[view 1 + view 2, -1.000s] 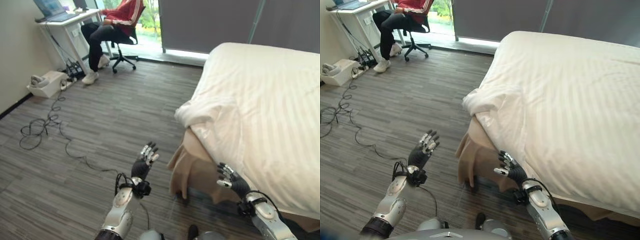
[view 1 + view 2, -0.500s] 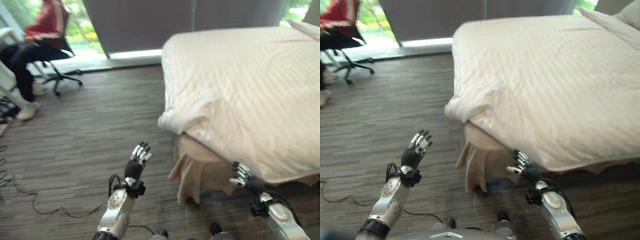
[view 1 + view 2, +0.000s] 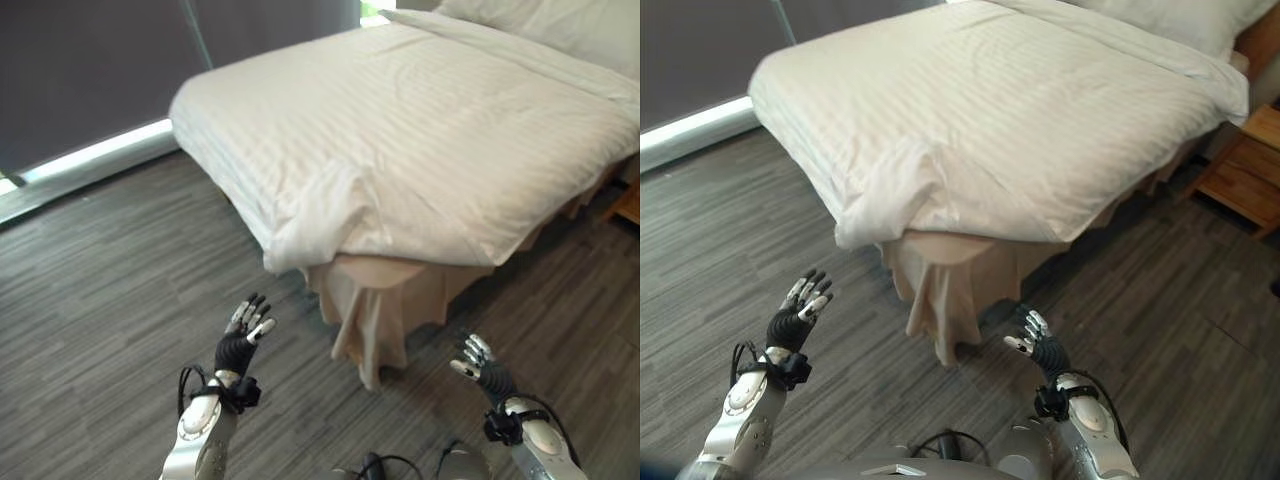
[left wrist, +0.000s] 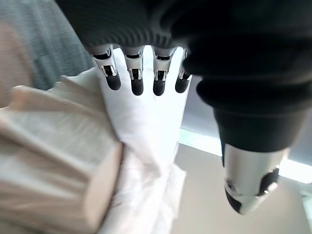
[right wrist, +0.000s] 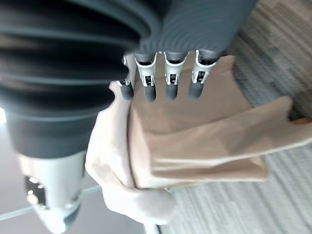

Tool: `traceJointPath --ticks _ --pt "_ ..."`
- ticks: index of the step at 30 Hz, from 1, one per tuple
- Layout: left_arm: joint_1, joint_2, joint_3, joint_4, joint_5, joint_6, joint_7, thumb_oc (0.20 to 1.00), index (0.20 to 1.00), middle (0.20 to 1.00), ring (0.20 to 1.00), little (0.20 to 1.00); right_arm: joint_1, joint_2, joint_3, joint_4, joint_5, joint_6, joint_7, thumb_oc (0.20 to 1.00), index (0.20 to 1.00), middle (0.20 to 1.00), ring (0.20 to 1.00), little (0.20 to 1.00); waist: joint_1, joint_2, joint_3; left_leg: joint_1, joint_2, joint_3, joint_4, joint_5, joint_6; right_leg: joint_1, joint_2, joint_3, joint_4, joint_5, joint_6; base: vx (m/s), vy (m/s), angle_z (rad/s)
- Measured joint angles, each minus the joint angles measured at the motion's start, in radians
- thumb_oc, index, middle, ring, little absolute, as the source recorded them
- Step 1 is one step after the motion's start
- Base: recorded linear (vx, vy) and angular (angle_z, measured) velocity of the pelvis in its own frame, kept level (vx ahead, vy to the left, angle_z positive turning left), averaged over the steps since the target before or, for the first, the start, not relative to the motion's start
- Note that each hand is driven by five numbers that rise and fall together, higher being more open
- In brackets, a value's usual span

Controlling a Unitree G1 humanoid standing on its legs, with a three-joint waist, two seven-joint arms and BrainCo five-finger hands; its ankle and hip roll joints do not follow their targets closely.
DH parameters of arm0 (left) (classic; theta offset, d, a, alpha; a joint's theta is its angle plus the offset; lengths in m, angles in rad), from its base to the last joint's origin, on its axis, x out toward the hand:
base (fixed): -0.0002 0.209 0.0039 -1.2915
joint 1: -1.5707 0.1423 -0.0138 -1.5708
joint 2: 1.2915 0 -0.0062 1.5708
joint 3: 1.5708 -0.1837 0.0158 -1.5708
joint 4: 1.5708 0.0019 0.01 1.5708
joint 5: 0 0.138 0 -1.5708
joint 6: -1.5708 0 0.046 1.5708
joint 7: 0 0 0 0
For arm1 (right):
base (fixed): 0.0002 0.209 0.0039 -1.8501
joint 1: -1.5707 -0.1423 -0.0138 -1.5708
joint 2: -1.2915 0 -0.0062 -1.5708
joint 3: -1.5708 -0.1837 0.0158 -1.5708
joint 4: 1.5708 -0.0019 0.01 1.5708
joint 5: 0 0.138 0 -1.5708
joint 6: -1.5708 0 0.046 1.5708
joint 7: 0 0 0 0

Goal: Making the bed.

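A bed with a white striped duvet [image 3: 420, 130] fills the upper part of the eye views. Its near corner [image 3: 305, 235] is bunched and hangs over a beige bed skirt [image 3: 365, 310] that drapes to the floor. White pillows [image 3: 1160, 20] lie at the far head end. My left hand [image 3: 240, 345] is raised over the floor, left of the corner, fingers straight and holding nothing. My right hand [image 3: 478, 365] hovers low, right of the skirt's fold, also open and empty. The wrist views show the duvet [image 4: 146, 126] and the skirt [image 5: 204, 141] past the fingers.
Dark wood-plank floor [image 3: 90, 300] spreads to the left and in front of the bed. A dark curtain with a bright strip at its foot [image 3: 80, 165] runs along the far left. A wooden nightstand [image 3: 1240, 170] stands at the right beside the bed.
The camera has swung to the right: the seated person and the desk have left the picture, and the bed's head end and nightstand have come in. Both hands stay open and empty.
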Motion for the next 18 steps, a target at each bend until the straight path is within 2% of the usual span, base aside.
traceJointPath --ticks 1,2,3,4,5,6,7,9,12,15,18 --pt "-0.002 0.044 0.002 -0.016 0.000 -0.003 -0.002 1.000 1.000 1.000 1.000 1.000 -0.012 0.015 0.002 -0.005 -0.001 -0.010 0.007 1.000 1.000 1.000 1.000 1.000 0.011 -0.077 0.005 -0.099 -0.003 -0.051 0.207 -0.055 0.248 0.017 -0.057 0.035 -0.048 -0.023 0.023 -0.09 -0.096 -0.30" --pt "0.006 0.034 0.003 -0.022 0.000 -0.001 -0.002 1.000 1.000 1.000 1.000 1.000 -0.028 -0.011 0.003 0.003 -0.003 -0.011 0.016 1.000 1.000 1.000 1.000 1.000 0.029 -0.029 0.017 -0.075 0.081 -0.048 0.165 -0.101 0.185 0.018 -0.011 0.020 -0.024 -0.058 0.069 -0.05 -0.166 -0.63" --pt "0.028 -0.003 -0.026 -0.014 0.000 0.019 -0.004 1.000 1.000 1.000 1.000 1.000 -0.050 -0.018 -0.001 0.038 -0.006 0.006 0.016 1.000 1.000 1.000 1.000 1.000 0.039 -0.012 -0.012 0.005 0.081 -0.055 0.009 -0.004 0.138 0.138 0.067 -0.009 -0.242 -0.086 0.023 -0.01 -0.203 -0.76" --pt "0.034 -0.005 -0.032 -0.043 0.000 0.017 -0.015 1.000 1.000 1.000 1.000 1.000 -0.056 -0.014 -0.004 0.034 -0.007 0.001 0.017 1.000 1.000 1.000 1.000 1.000 0.040 -0.016 -0.016 0.048 0.074 -0.054 -0.079 0.048 0.142 0.218 0.108 -0.010 -0.397 -0.067 0.006 0.01 -0.156 -0.37" --pt "0.027 -0.014 -0.035 -0.052 0.000 0.017 -0.021 1.000 1.000 1.000 1.000 1.000 -0.058 -0.010 -0.007 0.034 -0.006 -0.001 0.016 1.000 1.000 1.000 1.000 1.000 0.040 -0.025 -0.022 0.054 0.063 -0.055 -0.107 0.057 0.134 0.257 0.127 0.002 -0.468 -0.058 -0.006 -0.02 -0.168 -0.06" --pt "0.018 -0.024 -0.046 -0.056 -0.003 0.017 -0.026 1.000 1.000 1.000 1.000 1.000 -0.059 -0.010 -0.005 0.033 -0.006 -0.001 0.013 1.000 1.000 1.000 1.000 1.000 0.043 -0.040 -0.036 0.049 0.047 -0.054 -0.118 0.069 0.127 0.281 0.137 0.013 -0.520 -0.045 -0.029 -0.03 -0.160 0.02" --pt "0.011 -0.027 -0.067 -0.054 -0.005 0.019 -0.029 1.000 1.000 1.000 1.000 1.000 -0.061 -0.014 -0.006 0.033 -0.005 -0.001 0.009 1.000 1.000 1.000 1.000 1.000 0.047 -0.043 -0.041 0.045 0.038 -0.057 -0.124 0.086 0.137 0.301 0.142 0.020 -0.565 -0.014 -0.045 -0.02 -0.149 0.02" --pt "0.008 -0.036 -0.100 -0.055 -0.013 0.021 -0.033 1.000 1.000 1.000 1.000 1.000 -0.057 -0.027 -0.006 0.033 -0.002 -0.001 -0.004 1.000 1.000 1.000 1.000 1.000 0.040 -0.039 -0.045 0.043 0.037 -0.061 -0.147 0.097 0.119 0.301 0.139 0.002 -0.574 0.011 -0.048 0.02 -0.106 0.15" --pt "0.027 -0.036 -0.124 -0.055 -0.013 0.038 -0.037 1.000 1.000 1.000 1.000 1.000 -0.043 -0.032 -0.009 0.033 0.001 -0.001 -0.008 1.000 1.000 1.000 1.000 1.000 0.034 -0.032 -0.065 0.051 0.035 -0.059 -0.175 0.104 0.109 0.308 0.141 0.003 -0.601 0.056 -0.049 0.02 -0.094 0.07" --pt "0.048 -0.041 -0.148 -0.066 -0.015 0.046 -0.040 1.000 1.000 1.000 1.000 1.000 -0.006 -0.033 -0.023 0.039 0.002 -0.001 -0.011 1.000 1.000 1.000 1.000 1.000 0.026 -0.010 -0.088 0.054 0.039 -0.062 -0.188 0.117 0.097 0.311 0.148 0.003 -0.618 0.073 -0.051 -0.01 -0.077 0.01" --pt "0.042 -0.042 -0.150 -0.070 -0.015 0.053 -0.040 1.000 1.000 1.000 1.000 1.000 0.002 -0.038 -0.022 0.039 0.002 0.000 -0.012 1.000 1.000 1.000 1.000 1.000 0.013 -0.001 -0.092 0.057 0.047 -0.071 -0.191 0.137 0.111 0.313 0.159 -0.004 -0.618 0.079 -0.050 -0.02 -0.045 0.05"
